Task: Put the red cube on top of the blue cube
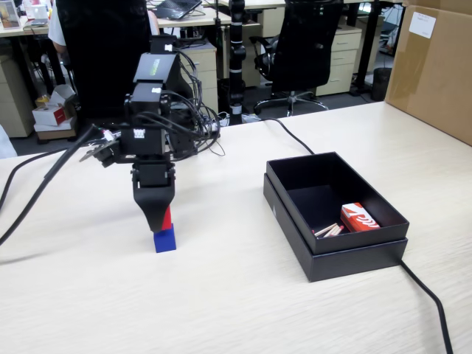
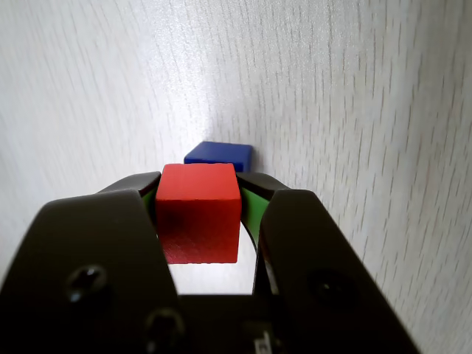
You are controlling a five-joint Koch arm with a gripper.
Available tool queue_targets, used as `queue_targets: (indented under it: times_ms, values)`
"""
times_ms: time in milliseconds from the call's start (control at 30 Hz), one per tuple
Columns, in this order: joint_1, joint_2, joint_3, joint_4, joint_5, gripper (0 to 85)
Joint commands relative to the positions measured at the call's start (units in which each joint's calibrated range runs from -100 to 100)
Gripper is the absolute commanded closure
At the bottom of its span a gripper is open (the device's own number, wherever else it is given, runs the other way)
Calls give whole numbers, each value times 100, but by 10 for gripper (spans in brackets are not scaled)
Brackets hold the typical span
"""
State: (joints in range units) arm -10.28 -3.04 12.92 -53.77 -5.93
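My gripper [image 2: 199, 184] is shut on the red cube [image 2: 198, 212], held between the green-lined jaws. In the fixed view the gripper [image 1: 160, 221] points straight down, and only a strip of the red cube [image 1: 168, 215] shows beside the black finger. The blue cube [image 1: 165, 240] stands on the table right under it; the red cube sits on or just above its top, and I cannot tell if they touch. In the wrist view the blue cube [image 2: 219, 154] shows just beyond the red one.
An open black box [image 1: 333, 243] stands to the right in the fixed view, with a red-and-white packet [image 1: 359, 217] inside. A black cable [image 1: 428, 295] runs from its front corner. A cardboard box [image 1: 435, 66] stands at the far right. Cables lie behind the arm.
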Motion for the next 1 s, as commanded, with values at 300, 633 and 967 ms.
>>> queue_targets:
  times_ms: [300,633,967]
  values:
    - [-29,-264,313,120,-29,830]
    - [-5,-310,195,51,-10,830]
    - [20,-310,95,-1,15,830]
